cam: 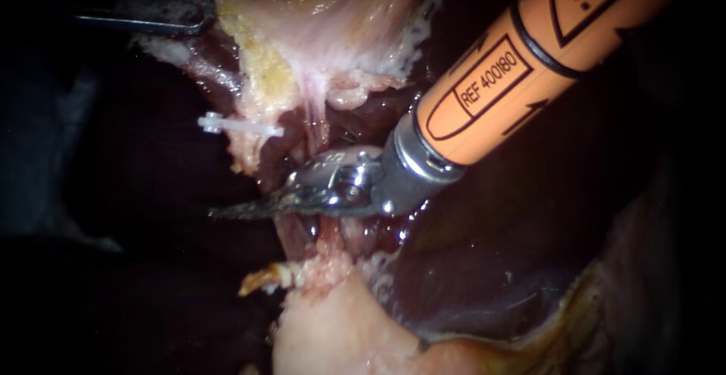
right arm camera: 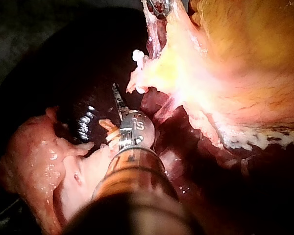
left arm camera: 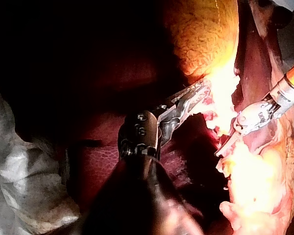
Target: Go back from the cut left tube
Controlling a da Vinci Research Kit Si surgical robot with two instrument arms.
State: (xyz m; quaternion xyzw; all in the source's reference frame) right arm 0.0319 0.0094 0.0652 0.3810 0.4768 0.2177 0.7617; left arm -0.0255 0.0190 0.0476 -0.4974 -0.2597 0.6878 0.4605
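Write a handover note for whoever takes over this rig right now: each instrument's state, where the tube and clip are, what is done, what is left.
Left instrument: jaws shut on the pale tissue.
Right instrument: jaws shut, lying in the gap between the cut ends.
Left tube: cut; the upper stump carries a white clip, the lower stump lies beneath the jaws.
Done: the cut.
Left: draw the right instrument back along its shaft, clear of both stumps; the left grip should probably hold.
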